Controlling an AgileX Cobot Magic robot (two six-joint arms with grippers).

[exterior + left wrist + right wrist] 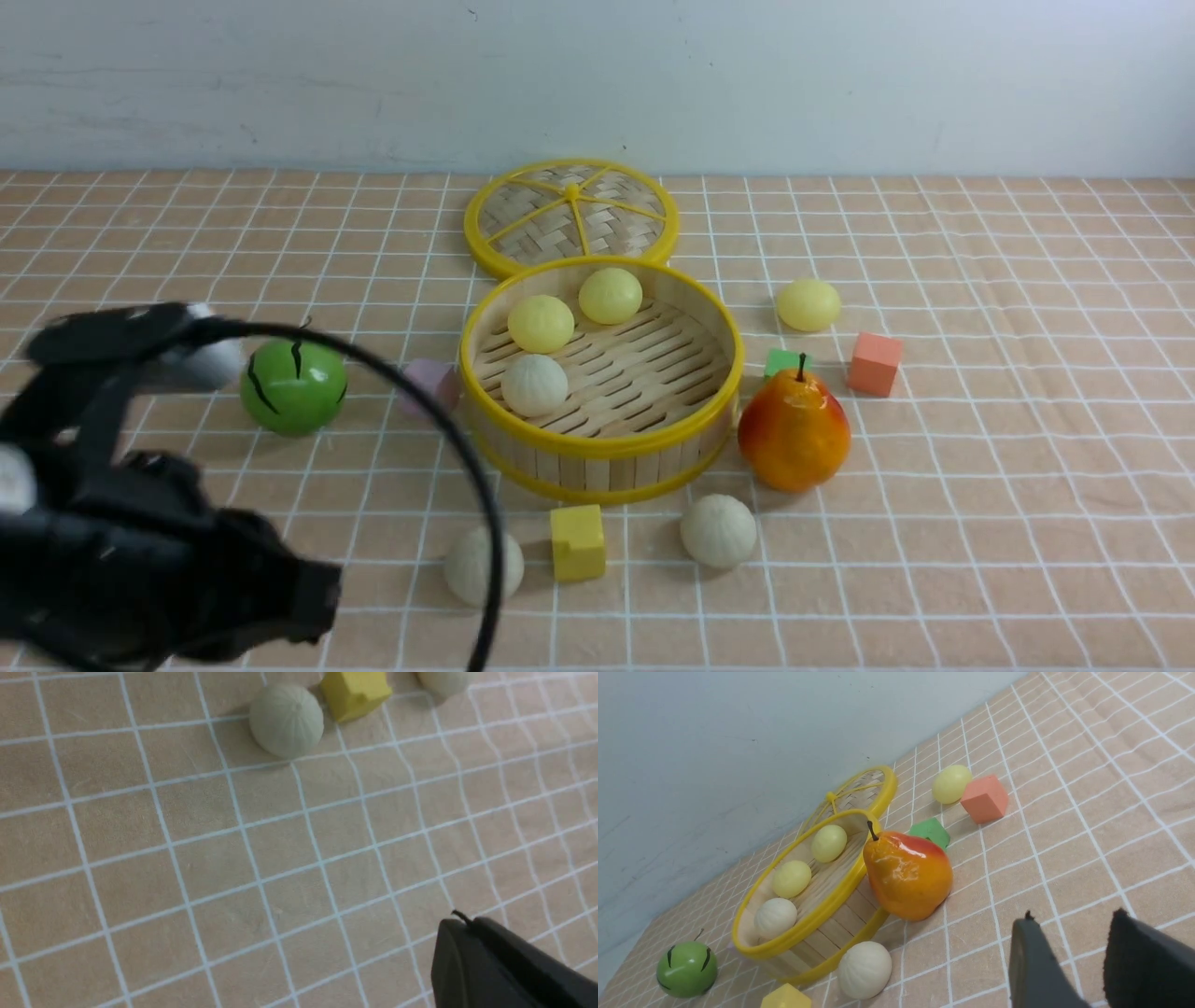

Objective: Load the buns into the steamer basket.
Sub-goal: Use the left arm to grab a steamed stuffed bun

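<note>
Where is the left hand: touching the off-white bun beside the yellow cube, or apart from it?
Apart. The left wrist view shows a wide stretch of bare cloth between the left hand and the off-white bun.

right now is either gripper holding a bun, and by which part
Nothing is held: the left gripper is shut on nothing, the right gripper is open and empty.

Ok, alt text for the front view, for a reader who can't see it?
A bamboo steamer basket mid-table holds three buns; three more lie outside it, two in front and one to the right. A pear, green ball, lid and cubes surround it; the left arm blocks the near left.
</note>
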